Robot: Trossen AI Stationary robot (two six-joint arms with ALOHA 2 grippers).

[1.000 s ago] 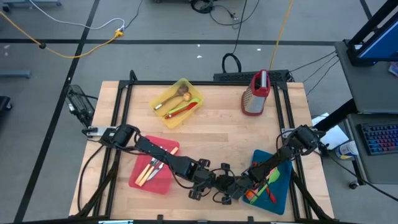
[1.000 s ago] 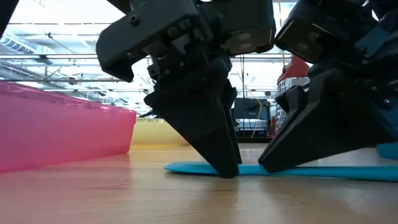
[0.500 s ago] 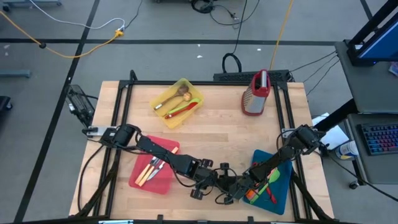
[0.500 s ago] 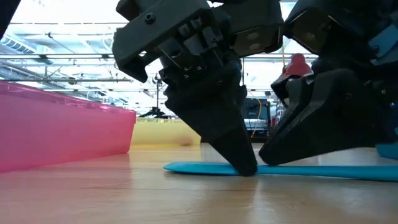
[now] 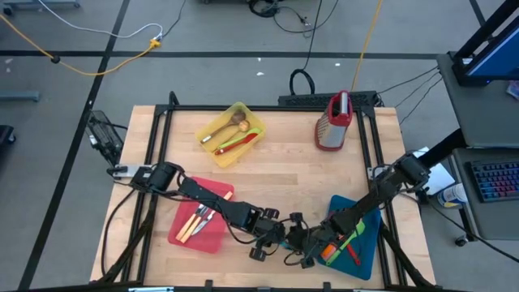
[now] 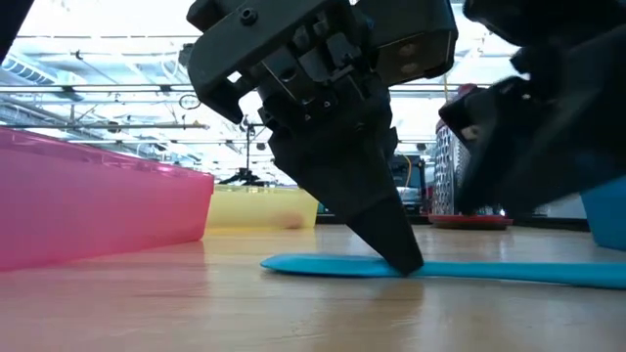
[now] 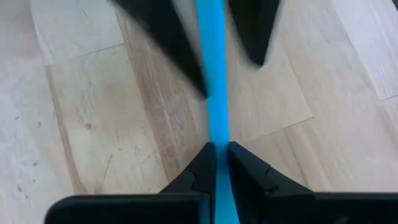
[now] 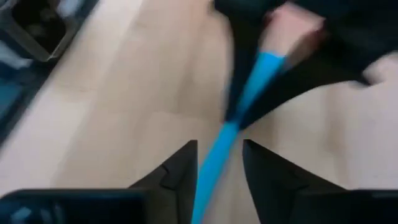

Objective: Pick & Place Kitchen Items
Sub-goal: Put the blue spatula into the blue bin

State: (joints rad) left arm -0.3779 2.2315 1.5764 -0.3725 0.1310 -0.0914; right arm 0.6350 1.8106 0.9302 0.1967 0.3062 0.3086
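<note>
A slim blue utensil (image 6: 489,269) lies flat on the wooden table near its front edge, in the middle. My left gripper (image 7: 217,152) is shut on it, its fingertips down at the table (image 6: 406,266). My right gripper (image 8: 219,144) is open and raised above the same utensil (image 8: 214,158), with a finger on either side and not touching it. In the low view it is a dark blur (image 6: 518,147) beside the left gripper. In the high view the two grippers (image 5: 280,239) (image 5: 306,247) stand close together. My left gripper pinches the blue utensil's narrow strip (image 7: 216,134) by its two long edges, between the two fingertips. The fingers come steeply from above, slanting down. The utensil lies flat on the table under them.
A pink-red tray (image 5: 212,237) with cutlery sits at the front left. A blue tray (image 5: 366,243) holding green, orange and red utensils sits at the front right. A yellow tray (image 5: 243,113) with spoons stands at the back, and a red grater (image 5: 332,122) at the back right.
My right gripper has risen off the blue utensil, which stays flat on the table. My left gripper has tipped, and its fingertips now stand farther along the utensil toward the right gripper.
</note>
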